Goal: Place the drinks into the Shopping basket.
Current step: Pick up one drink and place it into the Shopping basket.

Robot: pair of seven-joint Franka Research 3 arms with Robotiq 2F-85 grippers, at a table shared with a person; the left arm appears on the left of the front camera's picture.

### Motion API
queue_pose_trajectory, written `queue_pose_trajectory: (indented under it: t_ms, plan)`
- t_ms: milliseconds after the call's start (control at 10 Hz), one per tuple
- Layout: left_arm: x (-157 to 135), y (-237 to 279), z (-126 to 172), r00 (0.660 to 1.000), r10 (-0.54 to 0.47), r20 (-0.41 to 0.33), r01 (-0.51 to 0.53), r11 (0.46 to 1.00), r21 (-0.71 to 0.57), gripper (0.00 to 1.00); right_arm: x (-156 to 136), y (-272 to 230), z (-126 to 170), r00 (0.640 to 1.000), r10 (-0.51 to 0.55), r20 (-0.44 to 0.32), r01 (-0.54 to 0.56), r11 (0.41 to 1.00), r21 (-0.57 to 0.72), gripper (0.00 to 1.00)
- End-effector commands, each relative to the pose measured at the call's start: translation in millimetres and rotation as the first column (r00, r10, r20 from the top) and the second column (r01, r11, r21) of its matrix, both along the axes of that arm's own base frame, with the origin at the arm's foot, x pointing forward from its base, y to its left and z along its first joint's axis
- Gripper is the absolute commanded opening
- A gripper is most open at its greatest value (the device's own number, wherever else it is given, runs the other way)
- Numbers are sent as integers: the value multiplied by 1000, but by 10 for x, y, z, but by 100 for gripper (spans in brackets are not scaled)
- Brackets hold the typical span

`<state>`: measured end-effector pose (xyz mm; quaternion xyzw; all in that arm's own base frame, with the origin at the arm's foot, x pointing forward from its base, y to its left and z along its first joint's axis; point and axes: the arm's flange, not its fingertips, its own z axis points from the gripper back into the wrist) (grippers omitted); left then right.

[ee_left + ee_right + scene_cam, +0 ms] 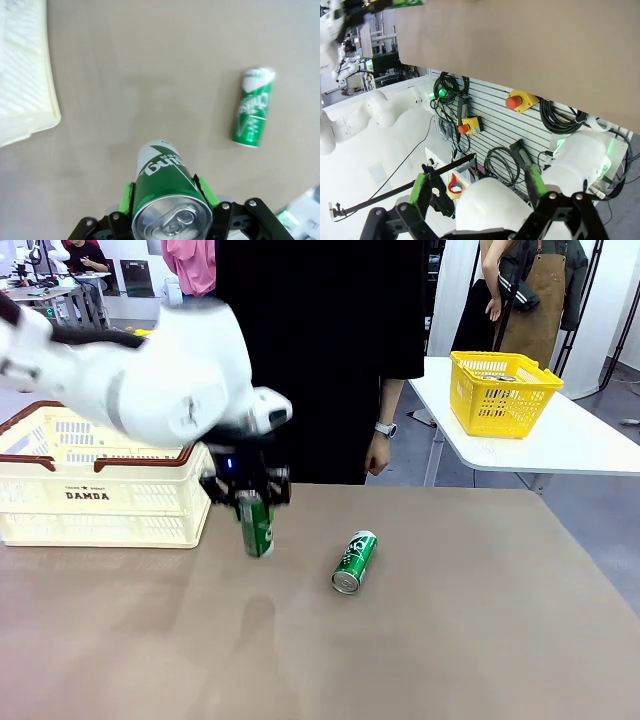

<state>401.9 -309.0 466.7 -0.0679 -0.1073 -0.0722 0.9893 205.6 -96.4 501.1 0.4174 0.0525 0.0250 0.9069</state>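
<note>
The left tool (250,508) is closed on a green drink can (257,530), its green pads (128,199) pressed against opposite sides of the can's upper body. In the left wrist view the can's silver top with its pull tab faces the camera. The can hangs nearly upright, tilted slightly, just off the corner of the Shopping basket (100,495) on the brown surface (480,620). It appears lifted, since its shadow falls apart from it.

A second green can (353,562) lies on its side on the surface, near the held one and on the side away from the basket, with its silver end toward the robot. The cream basket stands at the robot's left.

The right tool (477,191) is spread wide with nothing between its fingers, off the surface's edge.

A person's hand (378,455) hangs at the far edge. A yellow basket (500,392) sits on a separate white surface (580,445) behind.
</note>
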Motion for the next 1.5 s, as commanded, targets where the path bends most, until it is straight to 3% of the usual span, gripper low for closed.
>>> queue_pose_trajectory:
  t_ms: [0,200,300,400,700,800,900,1100,1300,1400]
  plan:
    - [-230,166,876,1000,-25,10,25,999,-43,0,1,-1,24,1000,8,10,-8,1000,10,100]
    - [-520,69,1230,999,-10,-49,7,998,-70,0,1,-1,24,1000,8,10,-8,1000,10,100]
    - [-640,13,1197,980,5,-198,-39,985,-167,0,1,-1,24,1000,8,10,-8,1000,10,100]
    - [-512,88,1251,1000,-22,5,23,998,-58,0,1,-1,24,1000,8,10,-8,1000,10,100]
    - [-512,88,1251,1000,-22,5,23,998,-58,0,1,-1,24,1000,8,10,-8,1000,10,100]
    - [-554,56,1248,999,-23,-42,20,997,-70,0,1,-1,24,1000,8,10,-8,1000,10,100]
    - [-330,249,1444,998,-62,8,62,993,-96,0,1,-1,24,1000,8,10,-8,1000,10,100]
    - [129,695,1698,992,22,127,-13,997,-76,0,1,-1,24,1000,8,10,-8,1000,10,100]
    - [581,1190,1676,973,35,226,-19,997,-71,0,1,-1,24,1000,8,10,-8,1000,10,100]
    - [754,1363,1592,972,59,226,-48,997,-56,0,1,-1,24,1000,8,10,-8,1000,10,100]
